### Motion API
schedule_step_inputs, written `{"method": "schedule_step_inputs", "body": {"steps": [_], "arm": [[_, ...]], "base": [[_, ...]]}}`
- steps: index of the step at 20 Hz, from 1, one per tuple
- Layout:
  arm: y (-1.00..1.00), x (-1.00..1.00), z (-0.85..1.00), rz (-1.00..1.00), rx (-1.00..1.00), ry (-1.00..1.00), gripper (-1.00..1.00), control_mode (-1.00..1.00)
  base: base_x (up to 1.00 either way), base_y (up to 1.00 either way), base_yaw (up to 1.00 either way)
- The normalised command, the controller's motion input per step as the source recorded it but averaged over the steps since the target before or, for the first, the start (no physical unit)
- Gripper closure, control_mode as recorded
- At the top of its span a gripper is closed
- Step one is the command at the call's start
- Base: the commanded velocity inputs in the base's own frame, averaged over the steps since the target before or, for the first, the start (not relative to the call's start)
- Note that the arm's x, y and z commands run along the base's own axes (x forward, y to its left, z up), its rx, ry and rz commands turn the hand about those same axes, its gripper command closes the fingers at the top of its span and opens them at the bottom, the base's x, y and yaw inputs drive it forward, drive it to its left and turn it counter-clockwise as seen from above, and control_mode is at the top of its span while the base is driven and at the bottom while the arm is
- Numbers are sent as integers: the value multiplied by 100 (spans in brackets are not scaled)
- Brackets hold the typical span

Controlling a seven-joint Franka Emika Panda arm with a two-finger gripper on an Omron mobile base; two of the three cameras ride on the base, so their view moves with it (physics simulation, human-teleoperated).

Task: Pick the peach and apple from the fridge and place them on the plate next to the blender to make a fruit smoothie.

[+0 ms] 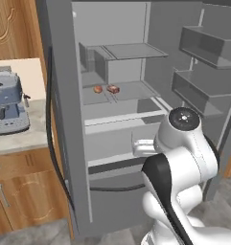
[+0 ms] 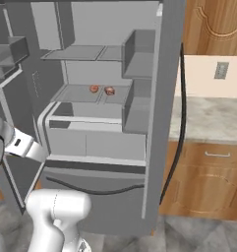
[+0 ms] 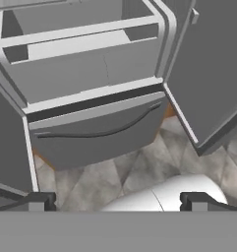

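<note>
The fridge (image 1: 117,119) stands with both doors swung wide, baring a middle shelf (image 1: 131,91) where the peach (image 1: 98,89) sits near the darker apple (image 1: 113,89), while the gripper (image 3: 118,201), its jaws wide and empty, points down at the bottom drawer, well below both fruits.

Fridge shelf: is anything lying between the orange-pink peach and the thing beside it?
No. In the left base view the round orange-pink peach and the darker apple sit apart on the grey fridge shelf, bare shelf between them.
</note>
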Motion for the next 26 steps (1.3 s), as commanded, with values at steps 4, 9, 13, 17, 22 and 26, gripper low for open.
{"method": "schedule_step_inputs", "body": {"steps": [4, 9, 13, 17, 22, 26], "arm": [[0, 0, 0, 0, 0, 0, -100, 100], [0, 0, 0, 0, 0, 0, -100, 100], [0, 0, 0, 0, 0, 0, -100, 100], [0, 0, 0, 0, 0, 0, -100, 100], [0, 0, 0, 0, 0, 0, -100, 100], [0, 35, 47, 2, -5, -20, -100, -100]], "base": [[8, 37, 0], [39, 28, 0], [57, 28, 0], [52, 21, 0], [42, 3, 0], [0, 0, 0]]}}
